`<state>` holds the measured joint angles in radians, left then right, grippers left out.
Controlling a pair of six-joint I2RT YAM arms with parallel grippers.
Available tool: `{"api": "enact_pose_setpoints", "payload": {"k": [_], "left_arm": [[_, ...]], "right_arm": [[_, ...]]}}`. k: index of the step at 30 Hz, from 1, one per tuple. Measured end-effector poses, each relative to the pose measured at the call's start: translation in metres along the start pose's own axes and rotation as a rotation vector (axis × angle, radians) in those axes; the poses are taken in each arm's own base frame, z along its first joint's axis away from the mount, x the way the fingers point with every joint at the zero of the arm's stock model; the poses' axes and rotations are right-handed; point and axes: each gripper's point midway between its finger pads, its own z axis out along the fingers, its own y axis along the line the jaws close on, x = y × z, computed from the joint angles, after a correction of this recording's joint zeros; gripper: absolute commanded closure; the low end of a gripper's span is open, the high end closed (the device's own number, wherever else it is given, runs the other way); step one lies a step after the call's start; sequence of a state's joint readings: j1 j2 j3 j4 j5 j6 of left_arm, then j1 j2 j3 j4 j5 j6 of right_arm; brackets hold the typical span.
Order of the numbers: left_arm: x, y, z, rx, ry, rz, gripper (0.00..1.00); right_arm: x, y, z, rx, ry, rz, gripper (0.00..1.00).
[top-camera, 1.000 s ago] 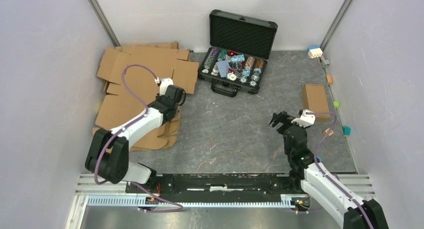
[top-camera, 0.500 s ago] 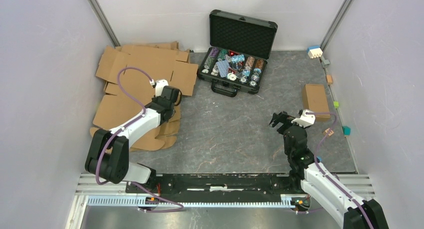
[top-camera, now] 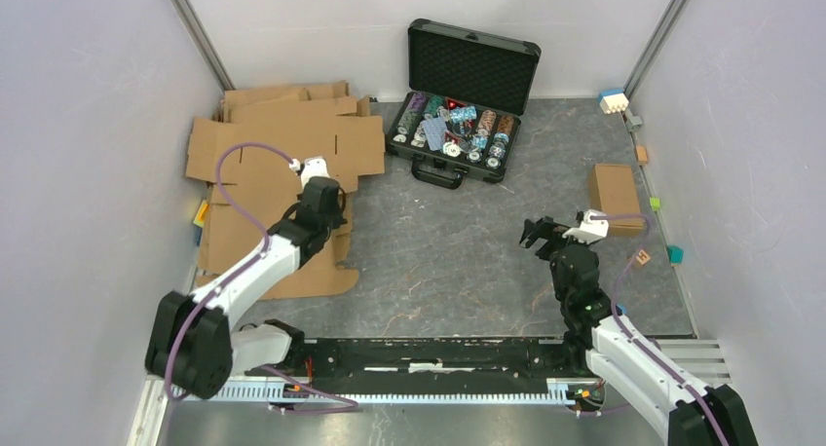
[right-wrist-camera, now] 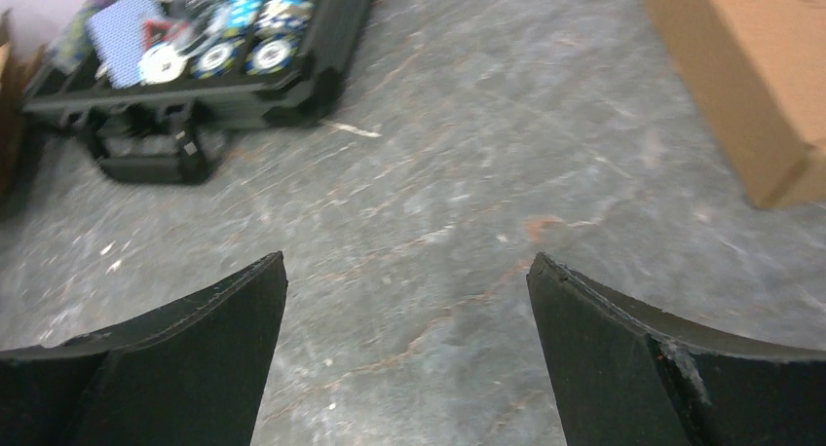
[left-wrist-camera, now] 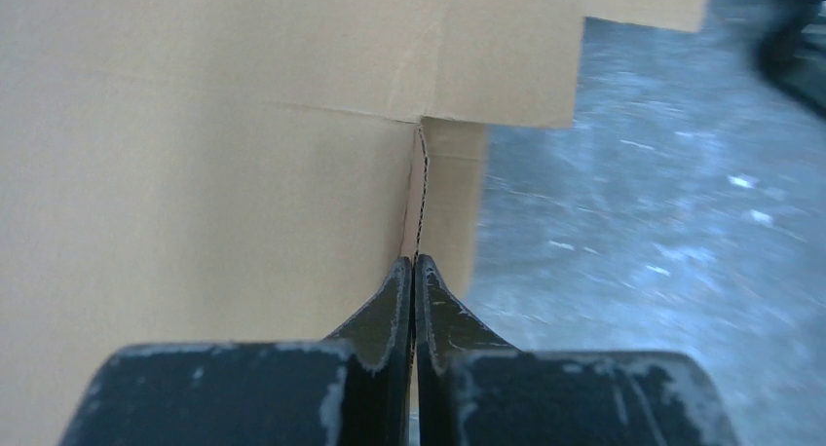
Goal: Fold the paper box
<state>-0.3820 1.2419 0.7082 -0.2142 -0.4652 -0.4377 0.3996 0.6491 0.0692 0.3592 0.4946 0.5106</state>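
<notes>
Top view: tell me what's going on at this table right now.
The left gripper has its jaws shut on an edge of the paper box, a cardboard sheet lying mostly flat at the left side of the table. The right gripper hangs over bare tabletop with its jaws wide open, holding nothing, near a smaller brown box. An open black case sits at the back.

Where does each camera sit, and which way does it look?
Top external: above and behind the robot, looking down on the table; left arm and right arm show.
Left wrist: on the left arm, looking along the left gripper, shut on the paper box.
Right wrist: on the right arm, looking past the open right gripper to the black case.
Shared: top external and right wrist both show the black case.
</notes>
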Motion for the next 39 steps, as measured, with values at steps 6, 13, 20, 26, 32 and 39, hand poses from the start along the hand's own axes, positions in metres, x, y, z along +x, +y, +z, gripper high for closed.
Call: {"api": "enact_pose_setpoints", "payload": {"k": [6, 13, 20, 26, 32, 39], "left_arm": [[-0.009, -0.051, -0.037, 0.333, -0.108, -0.017, 0.94], [0.002, -0.104, -0.06, 0.578, -0.085, 0.039, 0.94], [0.021, -0.132, -0.076, 0.702, -0.029, 0.09, 0.91], [0.03, -0.152, -0.077, 0.768, 0.025, 0.117, 0.91], [0.044, -0.168, -0.082, 0.817, 0.073, 0.154, 0.91], [0.045, -0.181, -0.084, 0.842, 0.079, 0.187, 0.91]], "right_arm": [[0.006, 0.045, -0.002, -0.253, 0.041, -0.056, 0.01], [0.008, 0.098, -0.004, -0.488, 0.129, -0.087, 0.02], [-0.001, 0.162, 0.033, -0.589, 0.288, -0.036, 0.02], [0.024, 0.163, 0.054, -0.503, 0.396, 0.039, 0.01], [0.038, 0.162, 0.087, -0.404, 0.45, 0.061, 0.09], [0.023, 0.175, 0.122, -0.379, 0.413, 0.061, 0.45]]}}
